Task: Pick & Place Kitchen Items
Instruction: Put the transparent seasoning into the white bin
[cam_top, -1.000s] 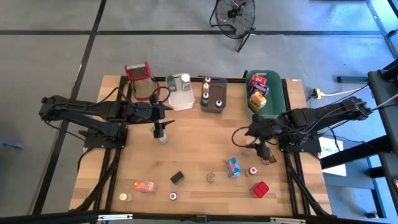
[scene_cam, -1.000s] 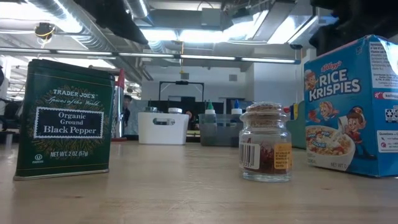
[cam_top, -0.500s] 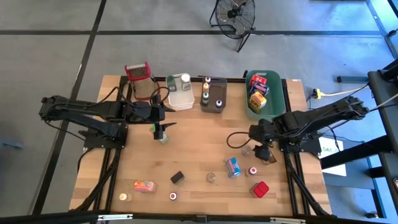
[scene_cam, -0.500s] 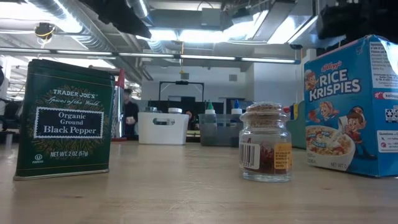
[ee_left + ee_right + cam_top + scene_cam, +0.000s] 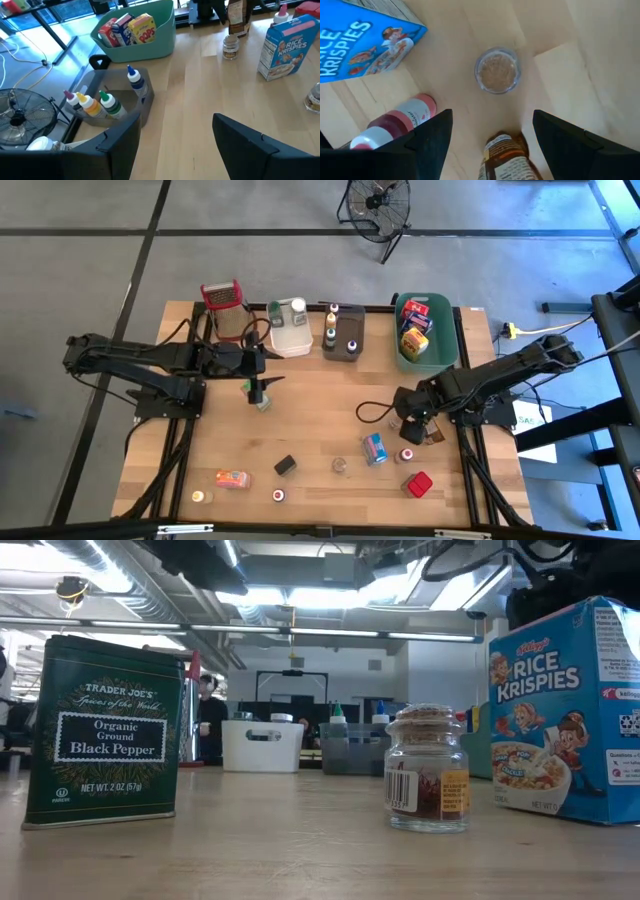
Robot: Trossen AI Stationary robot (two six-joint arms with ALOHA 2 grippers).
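Three small items crowd under my right gripper (image 5: 490, 145) at lower centre of its wrist view: brown bottle (image 5: 507, 160), clear jar (image 5: 497, 70), red-capped bottle (image 5: 395, 122). Its jaws are wide and empty; I fear that descending may knock over the neighbours. The left gripper (image 5: 258, 390) waits open, centre-left in the high view.

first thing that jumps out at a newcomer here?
In the low view, the big green black pepper tin at left and the blue Rice Krispies box at right, with a small spice jar between them. From above, the right gripper, open, hangs over items near the table's right side, below the green tub of boxes.
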